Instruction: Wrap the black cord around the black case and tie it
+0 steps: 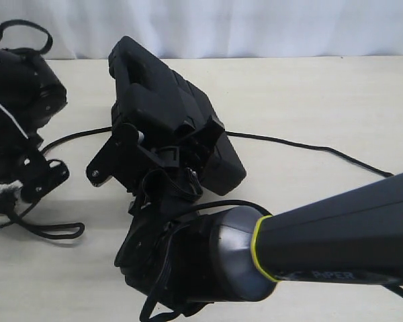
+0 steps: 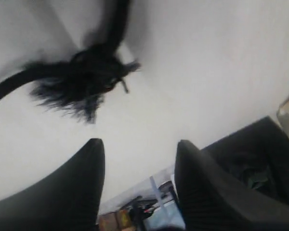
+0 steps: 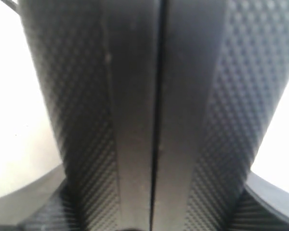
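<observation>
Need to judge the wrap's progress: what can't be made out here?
Exterior view: whether the cord passes under the case; case and right arm hide it.
Left wrist view: the cord's frayed end is blurred; its run leaves the frame.
Right wrist view: the case fills the frame, too close to show any wrap.

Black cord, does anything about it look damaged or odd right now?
Yes. One end of the black cord is frayed into a fuzzy tuft beside a knot. It lies loose on the table in front of the open left gripper. The strands splay out instead of ending cleanly.
</observation>
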Tool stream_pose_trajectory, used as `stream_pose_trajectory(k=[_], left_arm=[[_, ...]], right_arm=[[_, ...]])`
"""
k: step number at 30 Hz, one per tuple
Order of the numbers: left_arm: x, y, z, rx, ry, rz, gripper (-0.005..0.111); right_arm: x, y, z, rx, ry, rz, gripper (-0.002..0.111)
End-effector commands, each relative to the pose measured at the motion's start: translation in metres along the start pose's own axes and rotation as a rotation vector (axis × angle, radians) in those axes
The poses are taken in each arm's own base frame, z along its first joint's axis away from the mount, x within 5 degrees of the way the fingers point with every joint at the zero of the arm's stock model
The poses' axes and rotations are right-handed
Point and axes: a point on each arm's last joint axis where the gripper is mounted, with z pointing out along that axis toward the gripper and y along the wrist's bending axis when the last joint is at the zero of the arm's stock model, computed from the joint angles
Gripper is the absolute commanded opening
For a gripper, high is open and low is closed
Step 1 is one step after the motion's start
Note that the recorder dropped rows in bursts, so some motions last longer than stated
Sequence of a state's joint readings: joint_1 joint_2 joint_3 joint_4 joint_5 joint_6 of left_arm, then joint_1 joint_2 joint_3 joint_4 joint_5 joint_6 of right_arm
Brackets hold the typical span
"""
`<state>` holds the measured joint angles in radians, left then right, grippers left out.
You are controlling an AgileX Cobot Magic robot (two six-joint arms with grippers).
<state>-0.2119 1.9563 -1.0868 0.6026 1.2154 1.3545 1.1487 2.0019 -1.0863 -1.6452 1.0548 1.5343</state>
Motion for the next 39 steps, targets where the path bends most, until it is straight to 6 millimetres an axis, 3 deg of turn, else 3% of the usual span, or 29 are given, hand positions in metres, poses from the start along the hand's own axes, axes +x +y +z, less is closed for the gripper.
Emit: stream_pose_trajectory(k=[1, 5, 10, 13, 16, 23, 30, 39], left_arm=[[-0.013, -0.008, 0.020, -0.051, 0.024, 0.204, 0.033], [-0.014, -0.009, 0.025, -0.100, 0.052, 0.244, 0.016], [-0.003, -0.019, 0.004, -0.181, 0.041, 0.181, 0.016], [-0.013, -0.019, 0.003, -0.184, -0.076, 0.121, 0.016], [-0.031, -0.009, -0.003, -0.297, -0.297, -0.010, 0.020], [-0.027, -0.008, 0.000, -0.315, -0.302, -0.030, 0.048], [-0.015, -0.012, 0.013, -0.238, -0.289, -0.029, 0.048], [-0.027, -0.020, 0.038, -0.299, -0.208, 0.170, 0.048]], right_arm=[[-0.008, -0.016, -0.001, 0.085, -0.038, 0.001, 0.004], [-0.008, -0.016, -0.001, 0.085, -0.038, -0.003, 0.004], [-0.011, -0.017, -0.002, 0.086, -0.064, -0.017, 0.004], [-0.011, -0.017, -0.002, 0.086, -0.064, -0.017, 0.004], [-0.011, -0.017, -0.002, 0.086, -0.064, -0.017, 0.004], [-0.010, -0.016, -0.001, 0.086, -0.053, -0.010, 0.004], [-0.009, -0.016, -0.001, 0.086, -0.051, -0.010, 0.004], [-0.010, -0.017, -0.001, 0.086, -0.057, -0.013, 0.004]])
